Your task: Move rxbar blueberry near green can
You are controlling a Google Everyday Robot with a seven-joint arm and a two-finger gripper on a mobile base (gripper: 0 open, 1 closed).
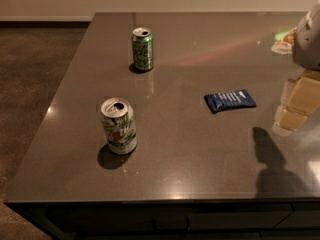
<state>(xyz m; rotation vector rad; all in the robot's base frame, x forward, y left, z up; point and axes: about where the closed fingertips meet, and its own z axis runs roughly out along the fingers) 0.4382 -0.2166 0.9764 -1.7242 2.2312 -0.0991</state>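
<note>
The gripper [299,101], over the worktop's [200,149] right side, is cut off by the picture's right border, as is the arm [311,36] above it. The worktop's right edge and right corners lie out of view. A pale thing [283,38] toward the far right corner is half hidden behind the arm. Print on the rxbar blueberry [230,100] and green can [142,49] is too small to read.

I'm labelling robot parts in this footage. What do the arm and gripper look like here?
Only a part shows, at the right edge. The arm is a rounded, pale grey-white shell. Below it the gripper, over the right side of the table, is built of blocky cream-yellow segments with flat faces. No cables or markings are visible.
</note>
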